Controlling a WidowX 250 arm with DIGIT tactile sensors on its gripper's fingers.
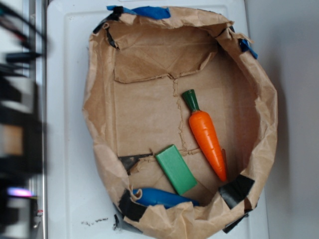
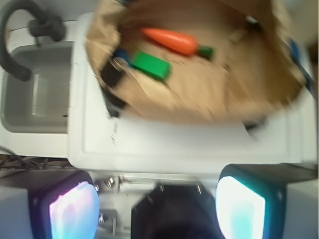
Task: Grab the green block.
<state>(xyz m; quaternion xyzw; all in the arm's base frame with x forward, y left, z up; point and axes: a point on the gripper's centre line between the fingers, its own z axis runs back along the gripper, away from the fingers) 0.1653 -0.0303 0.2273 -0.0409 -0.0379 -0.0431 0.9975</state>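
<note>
Paper makes up most of the scene — a brown paper bag, cut down and rolled at the rim into a shallow, crumpled bowl, its creased walls patched with blue tape at the top edge and strips of black tape near the bottom. It sits on a smooth white surface.

On the bag's wrinkled floor lies the green block, a small flat rectangular slab with smooth, matte faces and crisp edges, set at a diagonal toward the lower rim. Just below it, tucked against the bag wall, is a long blue rounded object with a glossy skin; whether the two touch cannot be told. To the block's right lies a toy carrot, a shiny orange cone tapering to a point, capped by a dark green stem, close to the block but apart from it.

In the wrist view, which is blurred, the gripper hangs outside the bag beyond the edge of the white surface, well apart from the green block. Its two fingers show as dark blocky shapes with pale, glowing pads, spread wide with nothing between them. A grey plastic sink with a black curved faucet stands to one side.
</note>
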